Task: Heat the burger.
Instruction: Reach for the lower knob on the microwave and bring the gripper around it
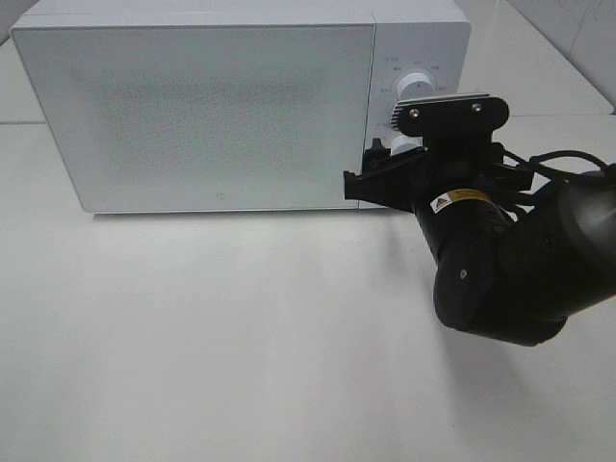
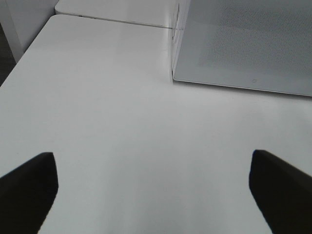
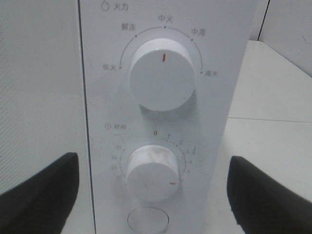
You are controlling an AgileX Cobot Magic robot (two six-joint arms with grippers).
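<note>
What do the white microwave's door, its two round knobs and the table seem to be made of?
White microwave door: probably glass or glossy plastic over a mesh; a fine dotted pattern shows through. Round white upper knob and lower knob: likely matte moulded plastic, smooth with soft shading. White table: smooth, slightly glossy, perhaps laminate; it shows a faint sheen.

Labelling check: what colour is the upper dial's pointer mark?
Red, on the white upper dial; best in right wrist view.
</note>
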